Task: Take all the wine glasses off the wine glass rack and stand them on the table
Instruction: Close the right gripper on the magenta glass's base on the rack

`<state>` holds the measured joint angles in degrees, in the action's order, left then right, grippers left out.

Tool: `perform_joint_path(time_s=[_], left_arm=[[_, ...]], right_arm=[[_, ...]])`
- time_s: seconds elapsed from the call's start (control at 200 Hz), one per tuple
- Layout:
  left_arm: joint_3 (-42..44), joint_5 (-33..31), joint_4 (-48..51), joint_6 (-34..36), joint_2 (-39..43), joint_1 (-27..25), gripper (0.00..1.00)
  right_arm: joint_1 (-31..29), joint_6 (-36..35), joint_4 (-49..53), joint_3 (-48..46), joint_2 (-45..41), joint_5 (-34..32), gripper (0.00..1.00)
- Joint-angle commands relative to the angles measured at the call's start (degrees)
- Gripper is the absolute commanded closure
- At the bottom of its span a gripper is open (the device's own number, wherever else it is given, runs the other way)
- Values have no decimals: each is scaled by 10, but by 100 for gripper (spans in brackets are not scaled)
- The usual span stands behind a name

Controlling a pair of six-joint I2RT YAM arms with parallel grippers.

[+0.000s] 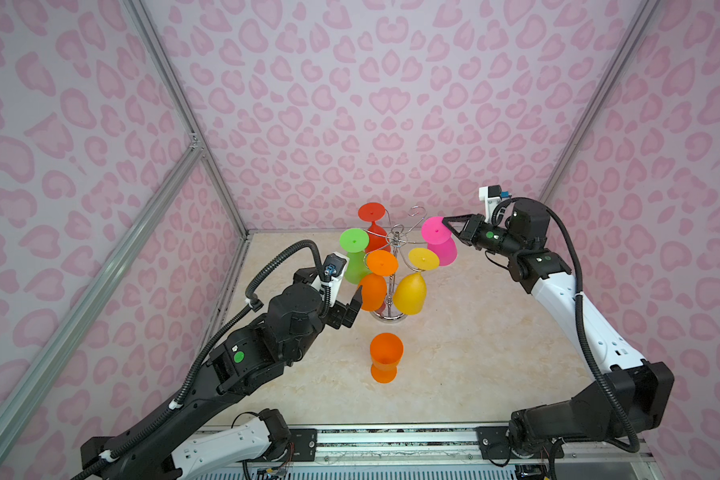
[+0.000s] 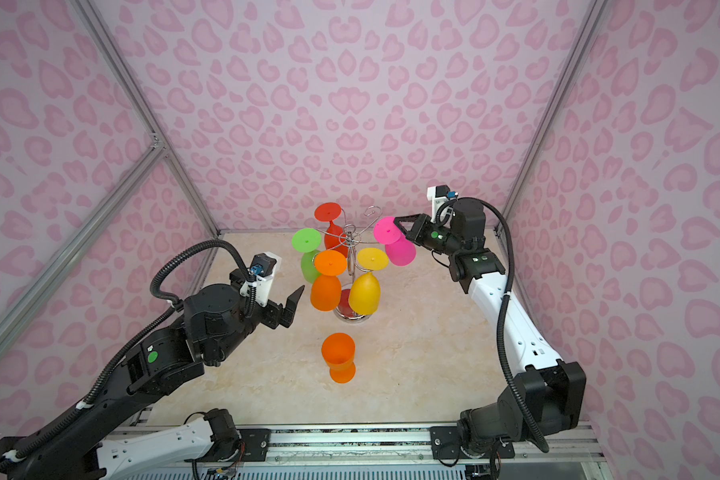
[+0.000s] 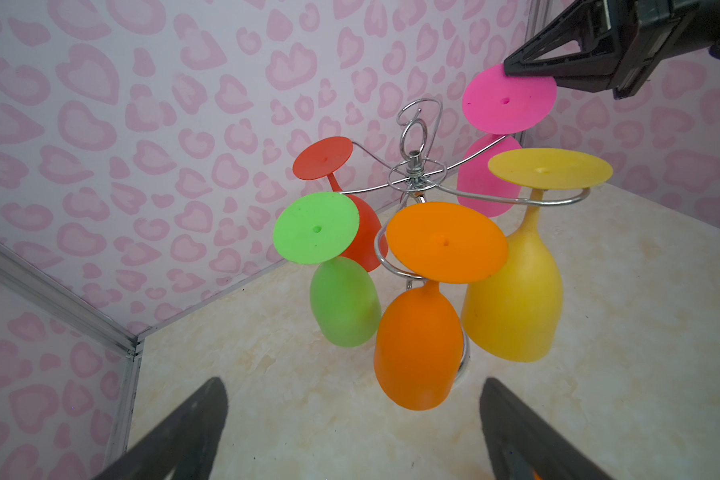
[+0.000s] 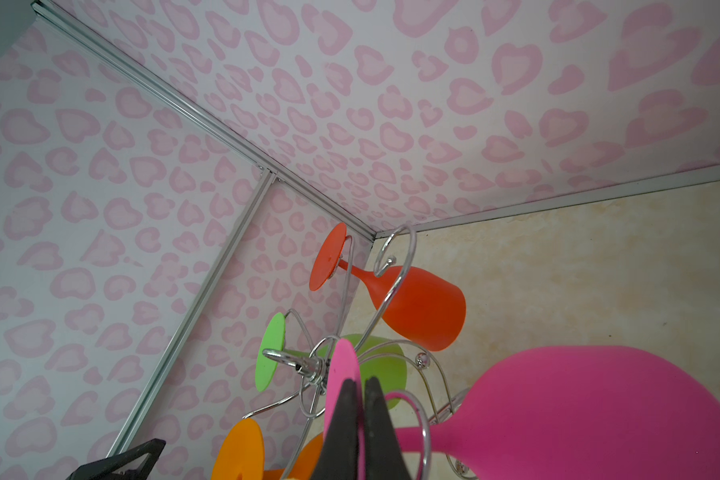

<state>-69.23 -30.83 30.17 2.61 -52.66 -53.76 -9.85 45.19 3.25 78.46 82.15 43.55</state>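
The chrome wine glass rack stands mid-table with several coloured glasses hanging bowl-down from its hooks. My right gripper is shut on the rim of the pink wine glass's foot disc, at the rack's right side. In the right wrist view the pink stem still passes through its curled hook. My left gripper is open and empty, just left of the hanging orange glass.
Red, green and yellow glasses hang on other hooks. An orange glass stands upright on the marble table in front of the rack. Pink-patterned walls close in at the left, back and right.
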Motion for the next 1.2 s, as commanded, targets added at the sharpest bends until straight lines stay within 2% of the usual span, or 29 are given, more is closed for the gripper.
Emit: perform_joint_path(time_s=[0.0,0.17,0.515,1.2], left_arm=[[2,1,-8,-8,0,0,4],[3,2,-7,-9,0,1,4],[3,3,-7,-8,-5,1,4],[1,8,-7,-2,-14,2,4]], right_arm=[[8,36,-55,-14,-3,23,100],[22,84,-111,-36,-8,46,100],[22,104,-129,-47,-18,65,100],[18,76,-85,-60,-42,65,100]])
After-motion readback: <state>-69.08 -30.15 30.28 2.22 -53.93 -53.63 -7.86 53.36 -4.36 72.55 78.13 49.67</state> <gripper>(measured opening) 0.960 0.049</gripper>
